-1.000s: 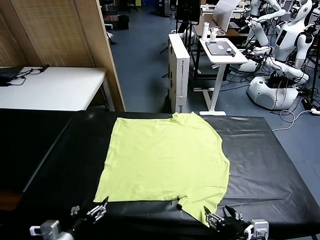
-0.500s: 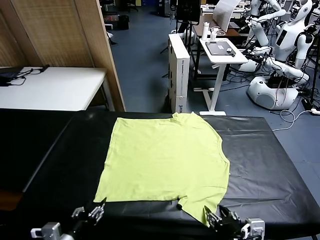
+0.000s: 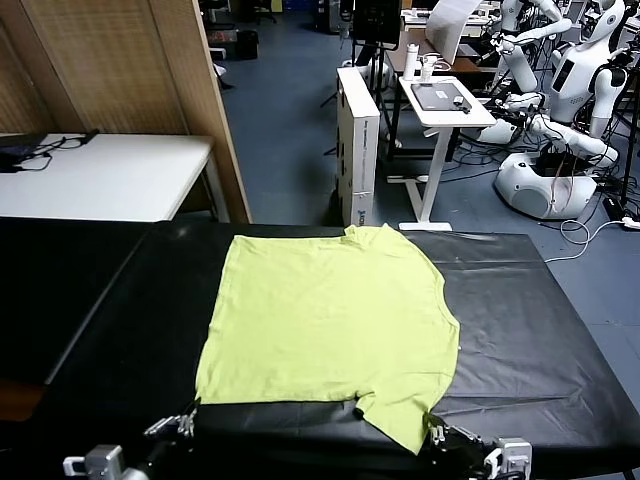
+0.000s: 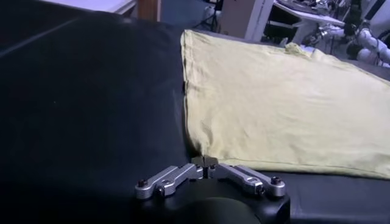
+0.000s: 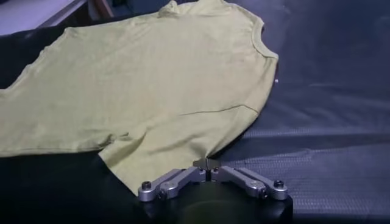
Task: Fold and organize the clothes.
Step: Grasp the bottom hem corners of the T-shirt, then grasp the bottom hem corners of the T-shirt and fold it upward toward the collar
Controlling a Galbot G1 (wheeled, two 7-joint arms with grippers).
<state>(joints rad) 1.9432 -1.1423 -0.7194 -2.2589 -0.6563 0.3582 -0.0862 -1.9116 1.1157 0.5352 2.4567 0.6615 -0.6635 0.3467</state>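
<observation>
1. Two grippers work the near edge of the T-shirt (image 3: 335,325), which lies flat on the black-covered table (image 3: 540,330), collar toward the right side.
2. Left gripper (image 4: 205,165): it sits at the near left corner of the hem. Its fingers (image 4: 183,175) are closing on the fabric corner between the tips.
3. Shirt position: the body spreads away from both grippers toward the far edge of the table. Its long axis, hem to collar, runs from left to right.
4. Right gripper (image 5: 207,164): it sits at the near right corner, on the edge of the short sleeve that reaches the table's near edge. Its fingers are pressed together on that sleeve edge.
5. Governing relation: the two grips lie on one line across the shirt's near edge, each arm on its own side, neither nearer than the other. Most of the garment lies beyond the fingers.
6. Judgement: the next move likely calls for both arms to lift and carry the near edge forward toward the far sleeve at an equal rate; an uneven lift could skew the fold.
</observation>
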